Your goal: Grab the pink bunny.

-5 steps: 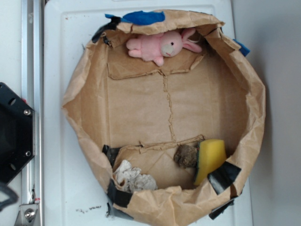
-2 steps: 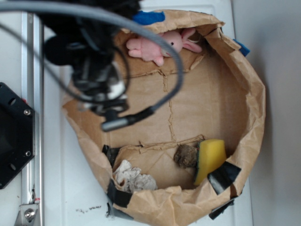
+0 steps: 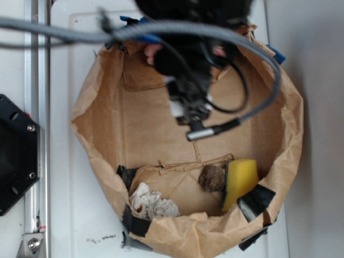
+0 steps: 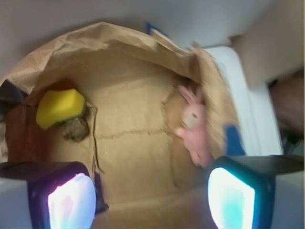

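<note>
The pink bunny (image 4: 195, 126) lies against the paper bag's wall, ears up, in the right half of the wrist view. My gripper (image 4: 152, 198) is open, with nothing but bare brown paper between its glowing pads (image 4: 71, 202). The bunny sits ahead of the right pad and is not touching it. In the exterior view my arm (image 3: 188, 80) hangs over the bag's far end and covers most of the bunny (image 3: 152, 51), of which only a pink sliver shows. The fingers themselves are hidden under the arm there.
The flattened brown paper bag (image 3: 293, 134) forms a shallow walled basin. At its near end lie a yellow sponge (image 3: 240, 180), a brown lump (image 3: 213, 178) and crumpled white paper (image 3: 153, 203). A black base (image 3: 16, 156) stands at the left beside a metal rail.
The arm came into view from the upper left and moved right toward the bag's far end. It now covers the bunny, which has not moved.
</note>
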`<state>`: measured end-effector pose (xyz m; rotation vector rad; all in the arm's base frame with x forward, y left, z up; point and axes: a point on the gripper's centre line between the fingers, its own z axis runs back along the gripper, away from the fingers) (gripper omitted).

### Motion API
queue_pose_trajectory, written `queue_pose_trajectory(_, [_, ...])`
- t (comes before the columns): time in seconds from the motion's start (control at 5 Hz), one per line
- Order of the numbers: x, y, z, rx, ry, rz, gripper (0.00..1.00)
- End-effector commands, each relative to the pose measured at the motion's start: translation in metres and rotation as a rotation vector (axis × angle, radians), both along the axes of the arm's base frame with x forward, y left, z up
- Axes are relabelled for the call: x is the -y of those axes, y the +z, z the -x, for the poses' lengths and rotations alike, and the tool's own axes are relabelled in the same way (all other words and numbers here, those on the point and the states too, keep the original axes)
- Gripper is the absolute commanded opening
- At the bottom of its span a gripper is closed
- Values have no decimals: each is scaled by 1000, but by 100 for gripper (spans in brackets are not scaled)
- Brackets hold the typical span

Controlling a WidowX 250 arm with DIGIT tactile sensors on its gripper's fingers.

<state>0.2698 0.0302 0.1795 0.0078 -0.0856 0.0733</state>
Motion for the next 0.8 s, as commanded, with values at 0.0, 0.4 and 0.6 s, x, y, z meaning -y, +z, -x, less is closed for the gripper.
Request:
queue_pose_trajectory(0.0, [7,7,-12,71,-109,-49,100])
queue_pose_trajectory(0.4, [7,7,-12,71,-109,-49,100])
queue_pose_trajectory(0.6, [14,-17,-9,83,-159,7,100])
